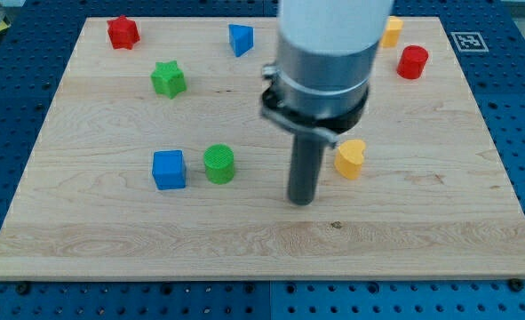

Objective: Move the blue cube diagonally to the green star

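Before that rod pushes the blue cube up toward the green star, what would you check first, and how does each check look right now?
1. Blue cube in plain sight on the board: ok.
2. Green star in sight, toward the view's top from the cube: ok.
3. Stretch of board between cube and star free of blocks: ok.
4. My tip placed behind the cube, on the side away from the star: not ok; it sits well to the view's right of the cube.
5. Way from my tip to the cube: not ok; the green cylinder stands right beside the cube on that side.
6. Tip touching no block: ok; the yellow heart is near the rod but apart.
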Robot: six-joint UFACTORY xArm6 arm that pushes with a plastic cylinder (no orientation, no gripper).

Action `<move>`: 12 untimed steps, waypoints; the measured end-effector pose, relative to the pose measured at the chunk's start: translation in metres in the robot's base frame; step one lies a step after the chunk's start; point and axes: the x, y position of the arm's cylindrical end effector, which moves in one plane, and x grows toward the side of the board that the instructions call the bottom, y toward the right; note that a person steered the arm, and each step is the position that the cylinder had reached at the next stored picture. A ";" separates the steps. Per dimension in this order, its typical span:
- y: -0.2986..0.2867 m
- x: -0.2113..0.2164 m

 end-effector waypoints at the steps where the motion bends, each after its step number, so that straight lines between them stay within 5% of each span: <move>1: -0.059 0.010; 4: -0.167 -0.089; 8: -0.167 -0.009; 11: -0.224 -0.071; 12: -0.218 -0.022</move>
